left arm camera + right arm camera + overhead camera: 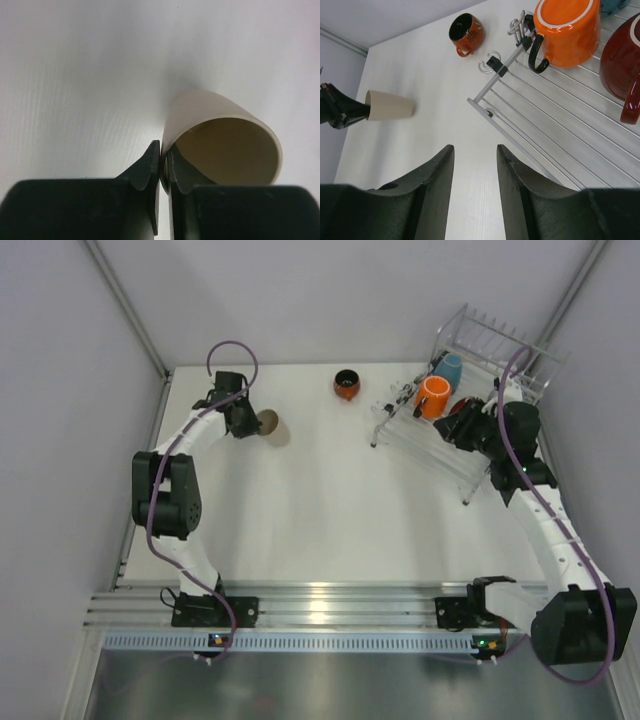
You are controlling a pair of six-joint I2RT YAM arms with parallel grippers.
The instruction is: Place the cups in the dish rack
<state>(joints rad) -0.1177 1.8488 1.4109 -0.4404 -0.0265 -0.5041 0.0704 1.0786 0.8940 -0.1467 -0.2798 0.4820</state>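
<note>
A beige handleless tumbler point(215, 115) is tilted at the far left of the table point(268, 423), mouth toward my left gripper point(164, 152). That gripper is shut on the tumbler's rim wall, one finger inside and one outside. My right gripper point(475, 150) hovers open and empty just in front of the dish rack point(545, 125). In the rack sit an orange mug point(567, 30), a red mug point(622, 55) and a light blue cup point(450, 367). A dark-and-orange mug point(466, 28) stands on the table left of the rack point(346, 384).
The rack point(480, 340) fills the far right corner, close to the side wall. White walls close in the table on the left, back and right. The arm bases sit on a metal rail point(320, 605) at the near edge.
</note>
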